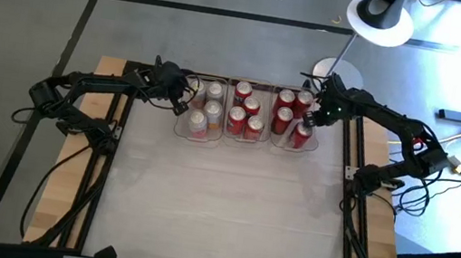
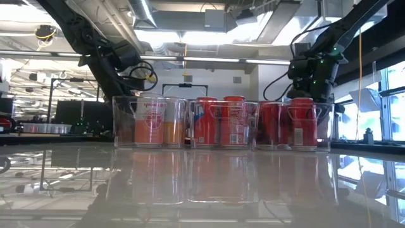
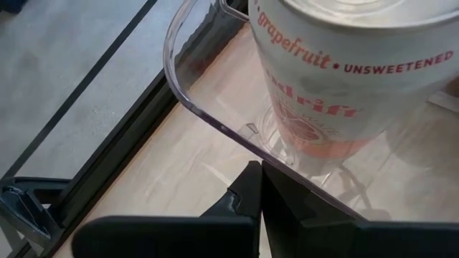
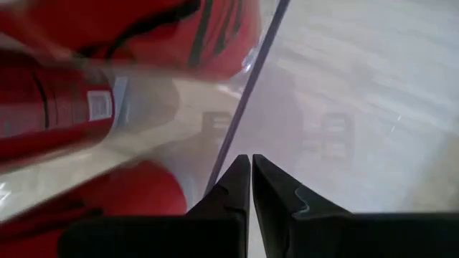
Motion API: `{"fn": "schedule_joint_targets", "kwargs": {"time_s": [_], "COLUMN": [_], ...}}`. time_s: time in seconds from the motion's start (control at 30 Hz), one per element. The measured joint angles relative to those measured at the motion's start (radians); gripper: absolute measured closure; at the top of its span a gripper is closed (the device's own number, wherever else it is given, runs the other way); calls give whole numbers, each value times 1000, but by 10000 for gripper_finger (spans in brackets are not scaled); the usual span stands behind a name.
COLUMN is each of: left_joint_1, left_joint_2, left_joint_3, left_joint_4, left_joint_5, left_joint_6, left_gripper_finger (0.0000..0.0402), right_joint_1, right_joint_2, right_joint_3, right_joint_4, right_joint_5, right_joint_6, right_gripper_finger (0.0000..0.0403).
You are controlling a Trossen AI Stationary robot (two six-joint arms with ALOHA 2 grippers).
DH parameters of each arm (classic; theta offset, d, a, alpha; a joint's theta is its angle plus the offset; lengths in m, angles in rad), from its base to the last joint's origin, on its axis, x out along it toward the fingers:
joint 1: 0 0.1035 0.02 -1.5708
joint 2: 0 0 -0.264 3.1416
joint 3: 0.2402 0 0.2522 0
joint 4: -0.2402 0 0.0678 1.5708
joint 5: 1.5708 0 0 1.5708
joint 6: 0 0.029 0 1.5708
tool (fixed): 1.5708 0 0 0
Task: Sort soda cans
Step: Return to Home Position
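Three clear bins stand side by side at the table's far middle. The left bin holds silver-white cans, and one can shows close up in the left wrist view. The middle bin and the right bin hold red cans. My left gripper is shut at the left bin's far left corner, its fingertips at the rim. My right gripper is shut over the right bin's right side, its fingertips at the clear wall's edge. My left gripper's shut fingertips come slanting down to the left bin's curved rim; I cannot tell whether they touch it. My right gripper's shut fingertips point down at the top edge of the right bin's wall; I cannot tell whether they touch it or hold it.
The pale tabletop stretches in front of the bins toward the near edge. A black frame rail runs along the table's left and right sides. A white lamp base stands just beyond the far right corner.
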Motion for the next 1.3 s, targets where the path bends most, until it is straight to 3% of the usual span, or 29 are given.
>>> {"fn": "schedule_joint_targets", "kwargs": {"time_s": [0.2,0.43,0.6,0.77,0.83,1.0,1.3], "left_joint_1": [0,0,-12,-70,-97,-185,-417], "left_joint_2": [0,-16,-127,-302,-368,-445,-487], "left_joint_3": [0,0,42,49,49,41,-134], "left_joint_4": [-1,-20,-160,-246,-244,-164,169], "left_joint_5": [23,32,42,57,125,353,378], "left_joint_6": [-6,16,-19,-79,-102,-146,-257], "left_gripper_finger": [401,401,401,401,401,401,401], "right_joint_1": [47,58,62,83,120,248,496], "right_joint_2": [15,-8,-88,-214,-270,-403,-580], "right_joint_3": [-42,-3,107,140,121,25,-298], "right_joint_4": [121,64,-114,-172,-154,49,580], "right_joint_5": [-37,62,171,107,88,47,34], "right_joint_6": [51,5,-59,-72,-76,-48,48], "right_gripper_finger": [384,384,384,384,384,384,384]}}
